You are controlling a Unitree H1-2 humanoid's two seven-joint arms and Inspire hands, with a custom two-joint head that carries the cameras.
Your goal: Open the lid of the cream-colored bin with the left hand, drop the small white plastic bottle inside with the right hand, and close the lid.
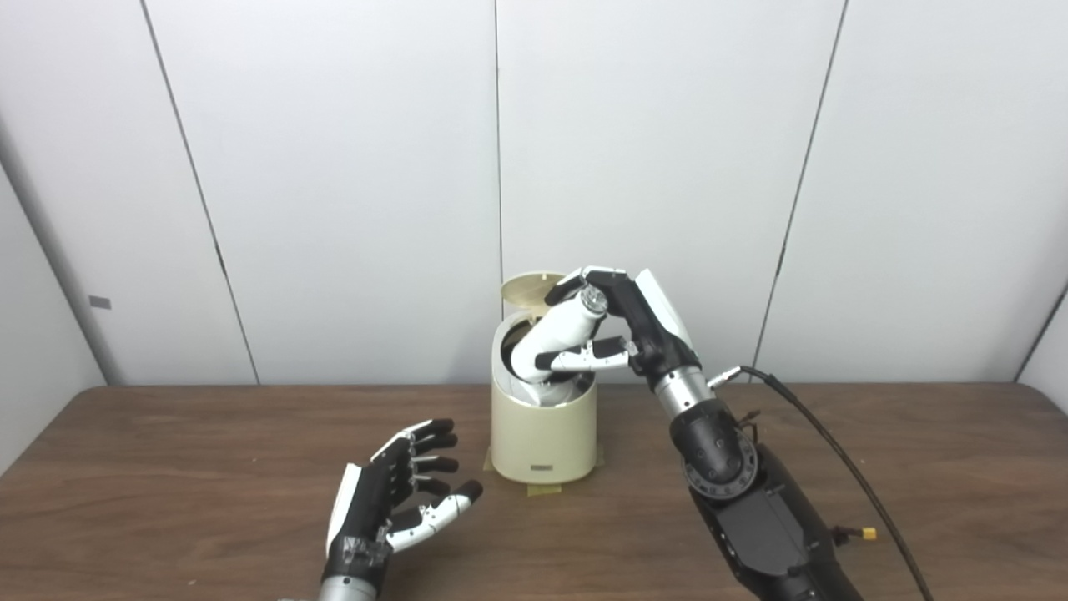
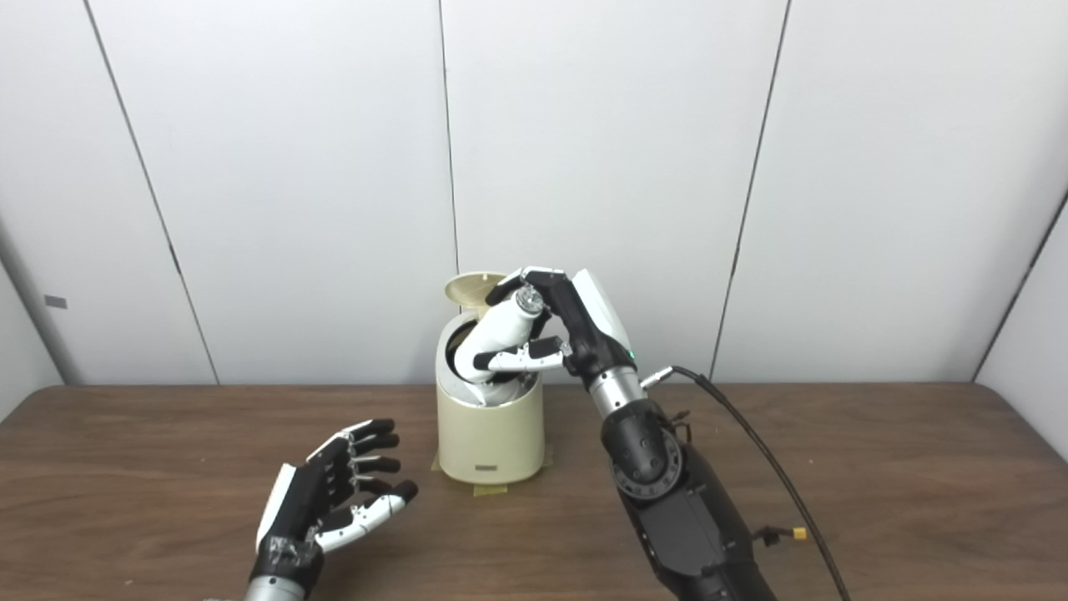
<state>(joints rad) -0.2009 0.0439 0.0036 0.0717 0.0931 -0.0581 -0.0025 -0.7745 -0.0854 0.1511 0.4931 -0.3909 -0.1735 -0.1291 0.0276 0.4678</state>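
The cream-colored bin [image 1: 542, 438] stands on the brown table, fixed with tape at its base. Its round lid [image 1: 529, 291] is tipped up at the back, leaving the mouth uncovered. My right hand [image 1: 622, 325] is shut on the small white plastic bottle [image 1: 551, 338], which slants with its silver neck up and its bottom inside the bin's mouth. My left hand [image 1: 400, 492] hovers open over the table, in front and to the left of the bin, touching nothing.
A black cable [image 1: 834, 459] runs from my right forearm down to the table's front right. A small yellow connector [image 1: 869, 533] lies beside the arm. White wall panels close off the back of the table [image 1: 167, 467].
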